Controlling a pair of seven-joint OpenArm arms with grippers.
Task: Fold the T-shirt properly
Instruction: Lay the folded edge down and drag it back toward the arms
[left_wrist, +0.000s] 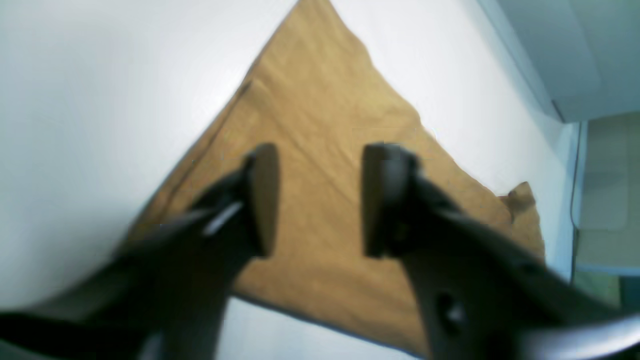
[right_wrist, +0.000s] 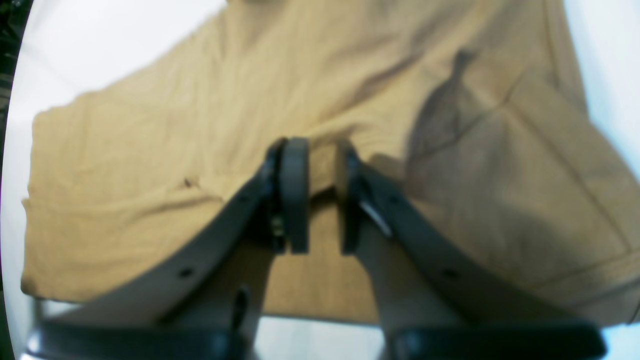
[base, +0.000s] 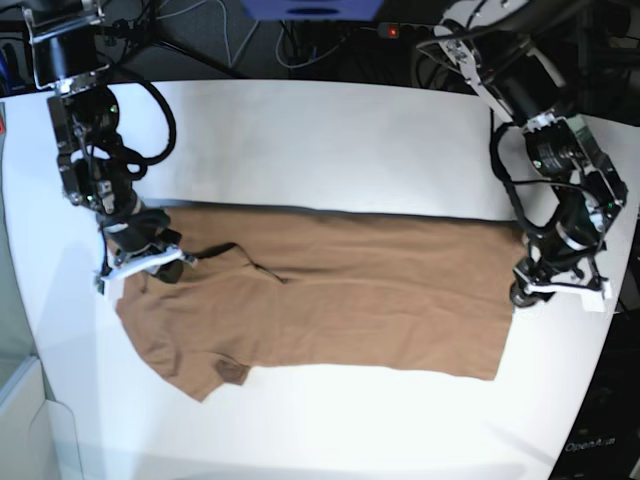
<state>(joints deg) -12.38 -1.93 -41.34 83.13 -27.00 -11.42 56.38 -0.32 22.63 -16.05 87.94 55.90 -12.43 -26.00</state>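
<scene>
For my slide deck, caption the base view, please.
Two arms at opposite ends of a brown T-shirt spread on a white table.

blur: both wrist views | cut off: arms at top edge

place: robotics lab | evidence: white table (base: 330, 130), tangled cables (base: 250, 40)
</scene>
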